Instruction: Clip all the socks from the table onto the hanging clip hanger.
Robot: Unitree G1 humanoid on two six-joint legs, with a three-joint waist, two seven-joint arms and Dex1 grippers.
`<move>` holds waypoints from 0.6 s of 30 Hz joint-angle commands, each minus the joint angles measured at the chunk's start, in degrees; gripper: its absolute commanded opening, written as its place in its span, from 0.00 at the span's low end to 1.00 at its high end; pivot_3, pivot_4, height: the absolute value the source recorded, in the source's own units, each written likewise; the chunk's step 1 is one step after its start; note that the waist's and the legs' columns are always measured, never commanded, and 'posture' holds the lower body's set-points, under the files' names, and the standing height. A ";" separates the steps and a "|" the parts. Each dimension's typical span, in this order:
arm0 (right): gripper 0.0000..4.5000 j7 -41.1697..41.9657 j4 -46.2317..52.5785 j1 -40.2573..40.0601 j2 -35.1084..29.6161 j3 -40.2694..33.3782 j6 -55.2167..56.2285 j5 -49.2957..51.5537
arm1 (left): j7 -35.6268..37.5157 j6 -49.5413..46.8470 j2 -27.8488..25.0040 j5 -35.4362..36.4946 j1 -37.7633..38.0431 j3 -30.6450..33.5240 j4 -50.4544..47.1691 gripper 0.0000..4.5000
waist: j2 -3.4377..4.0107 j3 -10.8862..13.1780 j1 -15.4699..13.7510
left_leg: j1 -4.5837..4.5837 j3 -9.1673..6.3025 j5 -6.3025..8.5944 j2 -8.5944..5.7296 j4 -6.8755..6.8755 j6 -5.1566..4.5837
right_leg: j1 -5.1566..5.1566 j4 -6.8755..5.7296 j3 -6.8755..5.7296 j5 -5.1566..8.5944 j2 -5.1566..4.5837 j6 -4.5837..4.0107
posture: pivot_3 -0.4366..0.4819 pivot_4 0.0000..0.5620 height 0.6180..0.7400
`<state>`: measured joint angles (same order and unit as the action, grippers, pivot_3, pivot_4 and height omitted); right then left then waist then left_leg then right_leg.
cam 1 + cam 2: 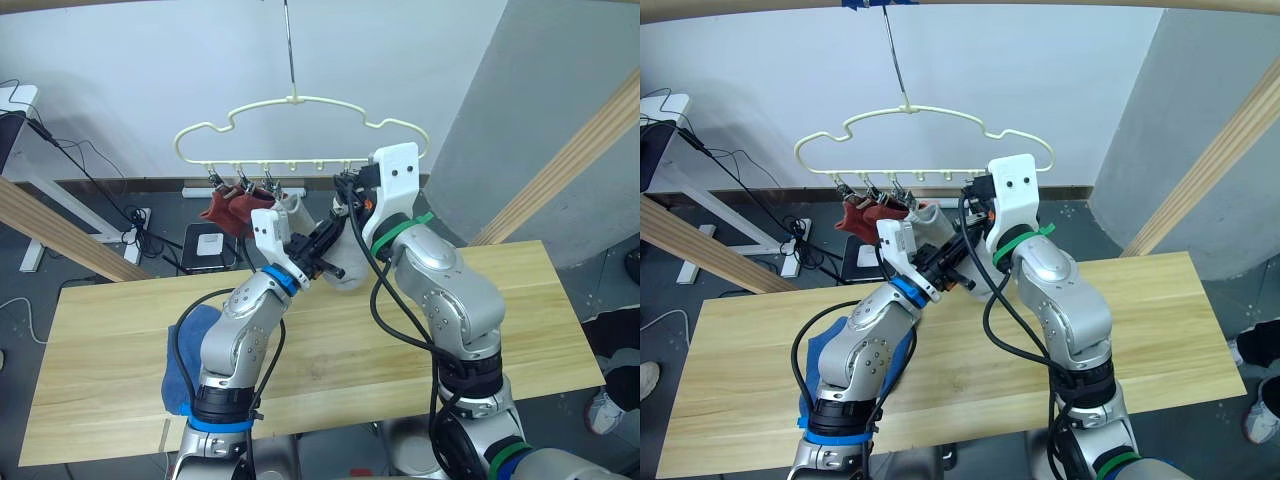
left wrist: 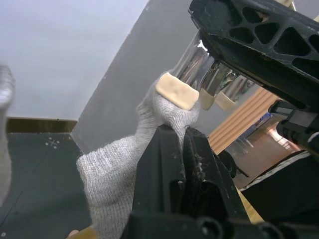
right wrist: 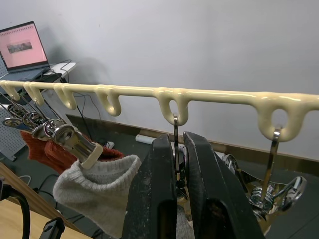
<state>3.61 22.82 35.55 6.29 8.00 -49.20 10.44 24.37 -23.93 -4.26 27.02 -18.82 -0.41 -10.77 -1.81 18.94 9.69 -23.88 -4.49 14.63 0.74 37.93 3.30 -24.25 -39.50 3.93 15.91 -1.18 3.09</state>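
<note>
Grey sock [image 2: 119, 169]: soft, light, floppy; hold its top edge.
Left gripper [image 2: 175, 137]: pinched tight on sock.
Right gripper [image 3: 175, 149]: squeezing a metal clip [image 3: 175, 130] on the clip hanger [image 1: 300, 100].

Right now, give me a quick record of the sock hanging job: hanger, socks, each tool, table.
clip hanger: hanging by its hook above the table's far edge
dark red socks: clipped on the hanger's left clips
hung grey sock: clipped beside the red ones
second grey sock: pinched by the left tool, top edge at an open clip
left tool: shut on the second grey sock
right tool: closed around a clip's wire
blue cloth: on the table, near the left arm
</note>
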 commanded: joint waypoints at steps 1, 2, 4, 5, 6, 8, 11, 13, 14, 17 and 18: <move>0.22 -0.12 3.08 -0.10 0.87 -0.18 0.21 1.19 | 0.23 0.71 0.12 0.56 -0.76 -0.28 -2.10 0.00 | 0.00 0.00 0.00 | 0.00 0.01 0.00 0.00 0.00 0.00 | 0.00 0.01 0.01 0.00 0.00 0.00 | 0.20 0.54 1.00; 0.30 -0.10 3.10 -0.10 0.94 -0.22 -0.04 1.26 | 0.20 0.88 0.11 0.38 -0.80 -0.32 -2.02 0.00 | 0.00 0.00 0.00 | 0.00 0.01 0.00 0.00 0.00 0.00 | 0.00 0.01 0.01 0.00 0.00 0.00 | 0.20 0.54 1.00; 0.48 0.27 3.61 -0.16 0.69 -0.19 -0.76 1.52 | 0.62 1.26 0.02 0.27 -0.77 -0.49 -1.90 0.00 | 0.00 0.00 0.00 | 0.00 0.01 0.00 0.00 0.00 0.00 | 0.00 0.02 0.01 0.00 0.00 0.00 | 0.20 0.54 1.00; 0.56 0.40 3.87 -0.19 0.55 -0.26 -1.08 1.64 | 0.74 1.50 -0.05 0.13 -0.77 -0.58 -1.81 0.00 | 0.00 0.00 -0.01 | -0.01 0.01 0.00 0.00 0.00 0.00 | 0.00 0.03 0.01 0.00 0.00 0.01 | 0.20 0.54 1.00; 0.64 0.46 4.06 -0.20 0.46 -0.32 -1.33 1.75 | 0.79 1.70 -0.11 0.02 -0.78 -0.66 -1.72 0.00 | 0.00 0.00 -0.01 | -0.01 0.01 0.00 0.00 0.00 0.00 | 0.00 0.03 0.01 0.00 0.00 0.00 | 0.20 0.54 1.00; 0.71 0.98 5.30 -0.61 -0.20 -0.57 -2.54 2.29 | 0.20 1.58 -0.59 -0.90 -0.62 -0.79 -1.05 0.00 | 0.00 0.00 -0.01 | -0.01 0.01 0.00 0.00 0.00 0.00 | 0.00 0.04 0.01 0.00 0.00 0.01 | 0.19 0.54 1.00; 0.72 2.00 7.86 -1.53 -1.67 -0.95 -4.76 3.85 | 1.25 1.45 -1.66 -1.40 -0.03 -1.43 -0.95 0.16 | 0.00 0.00 0.00 | -0.02 0.01 0.00 0.00 -0.01 0.00 | 0.00 0.06 0.01 0.00 0.00 0.01 | 0.19 0.54 1.00; 0.72 3.06 9.88 -2.32 -3.01 -1.30 -6.52 5.21 | 2.60 1.50 -2.53 -1.49 0.62 -2.12 -1.33 0.30 | 0.00 0.00 -0.01 | -0.02 0.00 0.00 0.00 -0.01 0.00 | 0.00 0.06 0.00 0.00 0.00 0.01 | 0.19 0.54 1.00; 0.72 4.00 11.20 -2.80 -4.13 -1.40 -7.49 6.12 | 2.57 1.76 -3.05 -2.21 0.98 -2.48 -1.33 0.37 | 0.00 0.00 -0.01 | -0.02 0.00 0.00 0.00 -0.03 0.00 | 0.01 0.07 0.00 0.00 0.00 0.01 | 0.19 0.54 1.00; 0.72 5.44 13.30 -3.33 -6.43 -1.43 -9.06 7.72 | 1.90 2.38 -3.93 -3.98 1.42 -3.03 -1.07 0.57 | 0.00 0.00 0.00 | -0.03 0.01 0.00 0.00 -0.02 0.00 | 0.01 0.10 0.02 0.00 -0.01 0.01 | 0.19 0.54 1.00; 0.72 6.43 14.22 -3.55 -7.91 -1.28 -9.44 8.32 | 2.27 2.17 -4.25 -3.86 1.67 -3.00 -1.13 0.64 | 0.00 0.00 0.02 | -0.02 0.02 0.00 -0.01 -0.02 0.00 | 0.01 0.10 0.02 -0.01 0.00 0.02 | 0.19 0.54 1.00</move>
<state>8.31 33.16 32.20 -0.87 6.73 -58.29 17.07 25.93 -23.04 -8.41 23.56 -17.62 -2.92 -10.52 -1.81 18.95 9.70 -23.90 -4.47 14.63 0.73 37.91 3.30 -24.24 -39.40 3.95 15.90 -1.17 3.11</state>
